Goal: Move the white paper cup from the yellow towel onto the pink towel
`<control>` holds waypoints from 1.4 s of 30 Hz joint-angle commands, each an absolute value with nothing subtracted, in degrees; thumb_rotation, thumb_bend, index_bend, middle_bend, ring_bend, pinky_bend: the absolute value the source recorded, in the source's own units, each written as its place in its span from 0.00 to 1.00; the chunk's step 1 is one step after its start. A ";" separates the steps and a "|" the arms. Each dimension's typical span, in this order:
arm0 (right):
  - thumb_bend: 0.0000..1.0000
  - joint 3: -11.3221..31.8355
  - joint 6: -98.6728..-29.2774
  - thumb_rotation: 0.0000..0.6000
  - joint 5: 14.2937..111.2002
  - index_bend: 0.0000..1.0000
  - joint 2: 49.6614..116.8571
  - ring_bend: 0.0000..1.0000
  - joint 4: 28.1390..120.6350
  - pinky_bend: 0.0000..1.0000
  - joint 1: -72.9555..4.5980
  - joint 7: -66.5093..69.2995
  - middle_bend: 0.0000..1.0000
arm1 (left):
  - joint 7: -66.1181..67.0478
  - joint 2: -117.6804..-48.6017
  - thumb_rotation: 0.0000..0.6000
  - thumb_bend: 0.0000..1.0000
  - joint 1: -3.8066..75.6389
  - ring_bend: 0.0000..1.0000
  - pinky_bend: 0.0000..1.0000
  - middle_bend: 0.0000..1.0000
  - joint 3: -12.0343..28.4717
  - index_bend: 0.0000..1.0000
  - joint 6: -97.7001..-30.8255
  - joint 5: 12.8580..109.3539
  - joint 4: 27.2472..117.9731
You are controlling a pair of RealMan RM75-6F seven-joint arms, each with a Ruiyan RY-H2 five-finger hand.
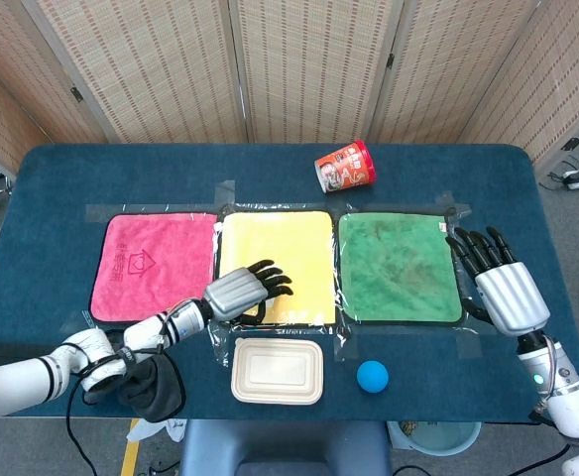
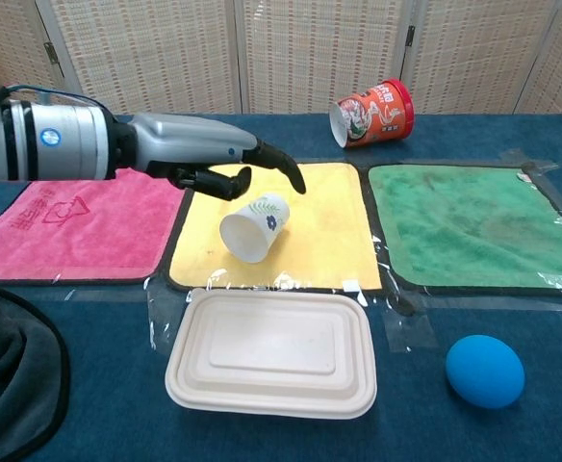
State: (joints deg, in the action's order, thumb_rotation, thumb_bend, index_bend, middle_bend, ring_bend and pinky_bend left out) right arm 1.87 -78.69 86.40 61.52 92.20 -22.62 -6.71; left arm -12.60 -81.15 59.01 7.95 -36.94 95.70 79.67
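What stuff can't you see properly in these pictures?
- White paper cup: the head view hides it under the left robot hand; only the chest view shows it, tipped over on the yellow towel.
- Right robot hand: outside the chest view's frame.
- Chest view: I cannot tell whether the left fingers touch the cup.
- Red cup: its print is too small to read.
- Dark cloth: cut off by the chest view's edge.

We saw the small white paper cup with a leaf print (image 2: pixel 255 226) lying tipped on the yellow square towel (image 2: pixel 324 236), mouth toward us — our left hand (image 2: pixel 225 162) hovered just above it, fingers spread, the pink towel (image 2: pixel 74 229) alongside.
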 commanded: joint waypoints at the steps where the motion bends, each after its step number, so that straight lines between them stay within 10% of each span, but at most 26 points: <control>1: 0.23 2.07 -78.52 1.00 86.44 0.00 61.59 0.09 92.04 0.01 -22.36 -6.54 0.08 | -11.14 -83.43 0.12 0.96 61.06 0.09 0.00 0.14 7.94 0.19 -34.45 93.61 76.91; 42: 0.23 4.25 -78.33 1.00 87.07 0.00 62.83 0.09 89.08 0.01 -18.80 -2.83 0.08 | 10.44 -87.74 0.01 0.97 66.50 0.16 0.00 0.26 3.77 0.32 -27.84 79.47 70.90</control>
